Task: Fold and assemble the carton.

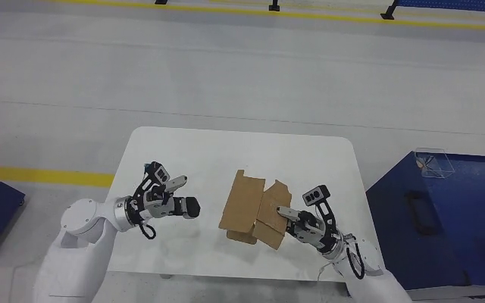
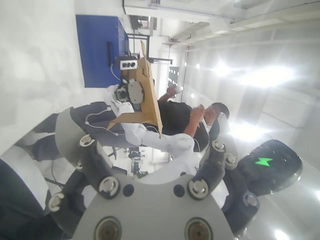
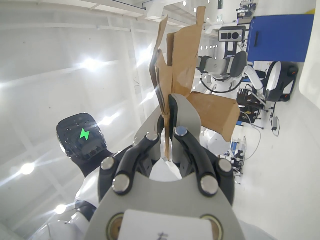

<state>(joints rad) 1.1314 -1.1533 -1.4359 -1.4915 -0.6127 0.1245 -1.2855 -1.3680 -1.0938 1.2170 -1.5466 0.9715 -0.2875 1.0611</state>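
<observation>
- Right pincer [image 3: 166, 112] is clamped narrow on the carton [image 3: 182, 58]; one grey finger [image 3: 180, 111] lies flat against a cardboard panel, and the board's edge runs down between the two jaws.
- From above, the right pincer [image 1: 285, 215] grips the carton [image 1: 246, 201] at its right side, toward the desk's front edge.
- Carton: brown cardboard, still mostly flat, with several flaps sticking out at different angles. It sits over the middle of the white desk [image 1: 189, 151], a little right of centre.
- In the left wrist view the carton [image 2: 150, 93] stands on edge, with one flap [image 2: 130, 118] splayed sideways. Whether it touches the desk I cannot tell.
- Left pincer [image 1: 184, 195] is spread wide and holds nothing. It hangs over the left part of the desk, pointing toward the carton and well apart from it.
- Its fingers [image 2: 66, 128] stand far apart in its own view.
- Blue cabinet [image 1: 424, 220] stands beside the desk on the right, with a clear bin [image 1: 432, 163] on top.
</observation>
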